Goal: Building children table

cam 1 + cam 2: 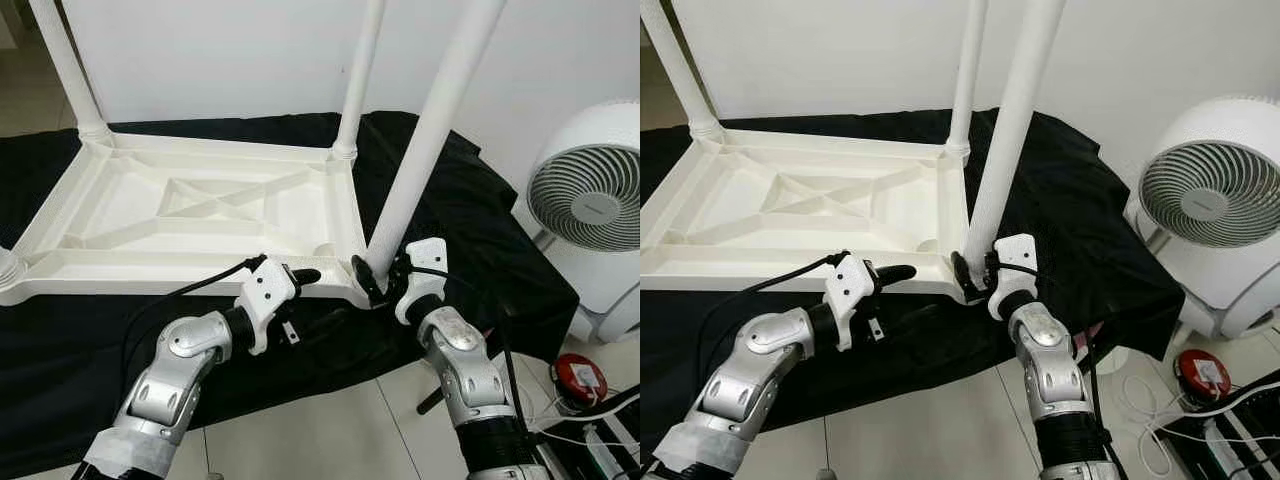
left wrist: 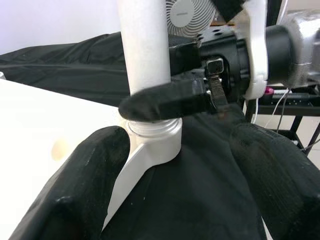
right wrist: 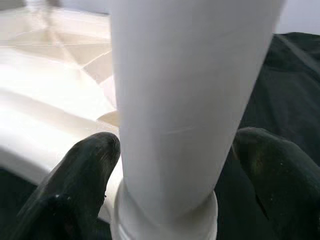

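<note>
Right gripper (image 1: pixel 372 277) first: its two black fingers (image 3: pixel 85 172) sit either side of the near-right table leg (image 1: pixel 428 140), low down by the base. In the right wrist view there's a sliver of gap on each side, so whether they pinch the leg or just bracket it, I cannot tell. That leg leans a little to the right as it rises from its corner socket (image 2: pixel 152 132) on the upturned table top (image 1: pixel 190 215).

Over to the left gripper (image 1: pixel 300 276): its fingers (image 2: pixel 75 185) are spread wide, holding nothing, pointing along the near edge of the table top toward that same corner, just left of the right gripper.

The white table top lies upside down, ribbed underside showing, on a black cloth (image 1: pixel 470 220). A far-right leg (image 1: pixel 358 75) stands upright in its corner, a far-left leg (image 1: pixel 65 65) slants up at the far-left corner. To the right, on the tiled floor (image 1: pixel 330 430), a white fan (image 1: pixel 590 195), and near it a small red object (image 1: pixel 578 377) among white cables (image 1: pixel 590 425).
</note>
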Controlling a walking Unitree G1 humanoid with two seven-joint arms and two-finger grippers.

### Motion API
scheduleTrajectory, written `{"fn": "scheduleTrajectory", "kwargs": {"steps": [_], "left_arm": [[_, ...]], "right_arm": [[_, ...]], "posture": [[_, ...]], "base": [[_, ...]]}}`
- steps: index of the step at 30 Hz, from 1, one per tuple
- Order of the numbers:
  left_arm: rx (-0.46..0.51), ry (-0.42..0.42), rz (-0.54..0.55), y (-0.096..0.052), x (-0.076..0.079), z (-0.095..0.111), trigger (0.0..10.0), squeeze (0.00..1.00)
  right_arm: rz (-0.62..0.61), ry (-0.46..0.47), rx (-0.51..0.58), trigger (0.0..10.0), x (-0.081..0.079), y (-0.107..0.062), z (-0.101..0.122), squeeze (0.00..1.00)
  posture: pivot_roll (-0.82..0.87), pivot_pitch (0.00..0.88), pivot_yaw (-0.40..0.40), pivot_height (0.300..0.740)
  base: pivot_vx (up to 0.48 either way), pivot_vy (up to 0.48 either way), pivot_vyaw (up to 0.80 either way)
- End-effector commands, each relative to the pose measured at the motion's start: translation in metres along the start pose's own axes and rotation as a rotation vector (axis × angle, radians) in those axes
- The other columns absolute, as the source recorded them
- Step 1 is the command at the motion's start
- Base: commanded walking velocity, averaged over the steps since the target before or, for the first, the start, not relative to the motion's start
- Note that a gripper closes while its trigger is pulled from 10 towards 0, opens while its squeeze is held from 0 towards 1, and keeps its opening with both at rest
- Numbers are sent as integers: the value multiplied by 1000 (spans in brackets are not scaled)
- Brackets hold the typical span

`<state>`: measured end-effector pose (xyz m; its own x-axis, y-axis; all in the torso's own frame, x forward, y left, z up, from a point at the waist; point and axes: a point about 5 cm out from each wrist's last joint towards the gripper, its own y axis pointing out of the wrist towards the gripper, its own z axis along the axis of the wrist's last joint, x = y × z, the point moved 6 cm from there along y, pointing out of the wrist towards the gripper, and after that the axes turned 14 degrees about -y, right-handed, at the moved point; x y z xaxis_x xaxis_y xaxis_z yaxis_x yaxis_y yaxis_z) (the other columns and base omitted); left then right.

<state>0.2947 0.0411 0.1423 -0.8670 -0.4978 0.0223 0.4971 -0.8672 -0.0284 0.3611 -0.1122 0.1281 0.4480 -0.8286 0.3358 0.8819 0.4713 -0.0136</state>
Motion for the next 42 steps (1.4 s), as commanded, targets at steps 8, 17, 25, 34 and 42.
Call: {"fn": "scheduleTrajectory", "kwargs": {"steps": [8, 17, 25, 34, 42], "left_arm": [[21, 13, 61, 3, -11, 8, 10000, 0], [26, 21, 56, 5, -13, 11, 10000, 0], [30, 24, 59, 5, -13, 13, 10000, 0], [32, 20, 56, 5, -12, 12, 10000, 0], [30, 17, 46, 6, -9, 12, 10000, 0]], "right_arm": [[231, -92, 44, 10000, -2, 9, 0, 0], [359, -97, 62, 8902, -15, 23, 2, 0], [438, -95, 58, 0, -29, 29, -3, 0], [417, -59, 75, 10000, -21, 28, -3, 0], [260, -31, 55, 10000, -4, 30, -5, 0]], "posture": [[-4, 0, -77, 740], [1, 0, -68, 740], [11, 0, -78, 740], [5, 0, -75, 740], [-1, 0, -78, 740]], "base": [[0, 0, 0], [0, 0, 0], [0, 0, 0], [0, 0, 0], [0, 0, 0]]}}
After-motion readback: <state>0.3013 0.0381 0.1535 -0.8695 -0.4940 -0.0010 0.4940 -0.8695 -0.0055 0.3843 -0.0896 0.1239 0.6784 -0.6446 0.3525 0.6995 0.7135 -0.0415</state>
